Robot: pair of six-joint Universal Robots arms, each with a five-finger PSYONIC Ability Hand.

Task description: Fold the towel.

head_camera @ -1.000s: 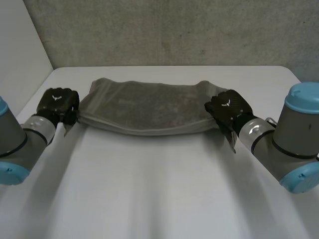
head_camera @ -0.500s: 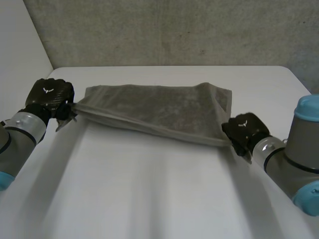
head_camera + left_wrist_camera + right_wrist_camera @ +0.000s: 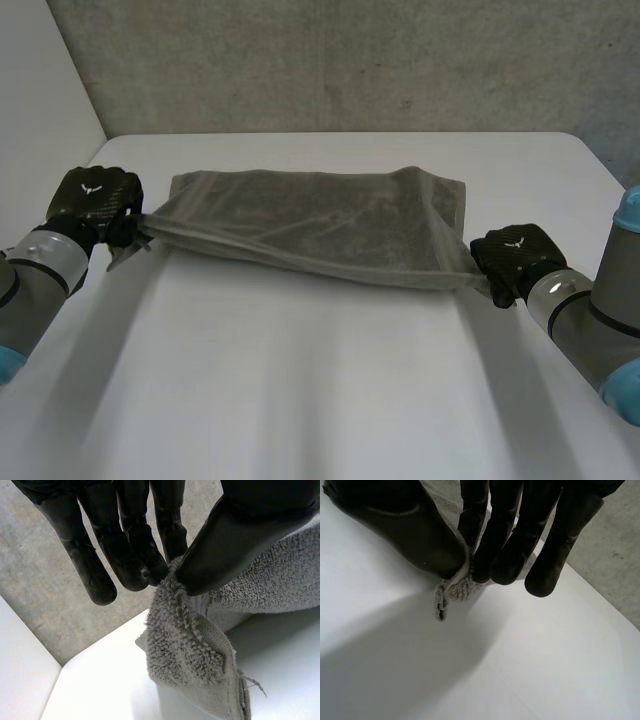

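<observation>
Towel (image 3: 310, 228) lies spread across the far half of your table (image 3: 300, 390). Your left hand (image 3: 95, 198) pinches its 9 o'clock corner between thumb and fingers (image 3: 125, 555). Your right hand (image 3: 513, 257) likewise pinches the 4 o'clock corner (near edge taut between them).

Looking down from behind and between the arms over the whole table (image 3: 300, 400). Close in from each wrist, along the left hand (image 3: 125, 530) and right hand (image 3: 520, 530). Shared among all: towel (image 3: 310, 225) corners, table top
</observation>
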